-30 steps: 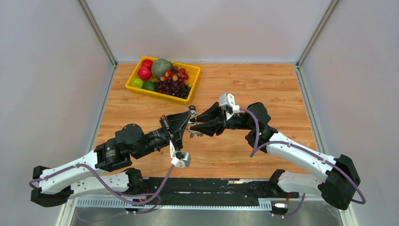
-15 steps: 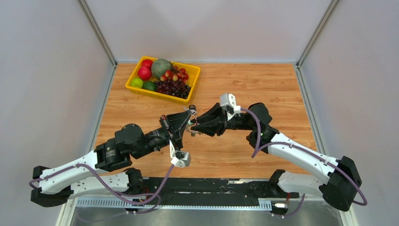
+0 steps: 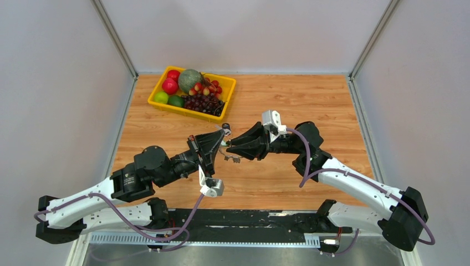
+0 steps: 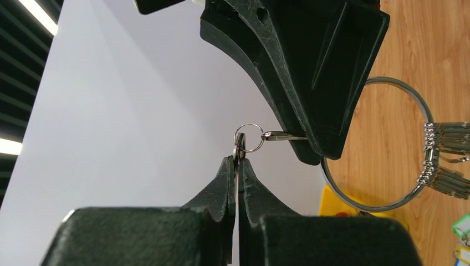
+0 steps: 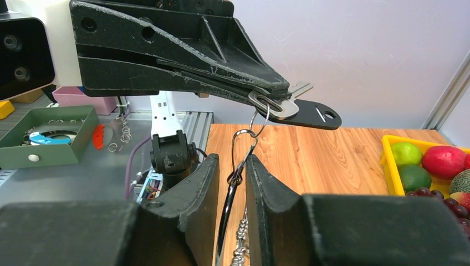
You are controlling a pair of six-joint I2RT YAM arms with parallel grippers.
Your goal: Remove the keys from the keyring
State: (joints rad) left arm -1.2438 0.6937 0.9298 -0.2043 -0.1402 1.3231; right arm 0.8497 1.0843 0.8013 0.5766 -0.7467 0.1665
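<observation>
Item: keyring (image 4: 388, 78), aloft over desk (image 3: 288, 100). Holders: left pincer (image 4: 238, 160) clamped shut on one key (image 5: 280, 106), anchoring it; right pincer (image 5: 233, 163) narrowly straddling clasp wire, grip uncertain, presumably for unhooking.

Bright, even, diffuse light fills the overhead view, and shadows on the table (image 3: 310, 100) are faint and soft. At the left wrist view's upper left, ceiling strip lights (image 4: 39, 16) glow overexposed. Both wrist views blur slightly along the bottom edge, and the keyring (image 4: 413, 97) seems to carry a thin highlight.
</observation>
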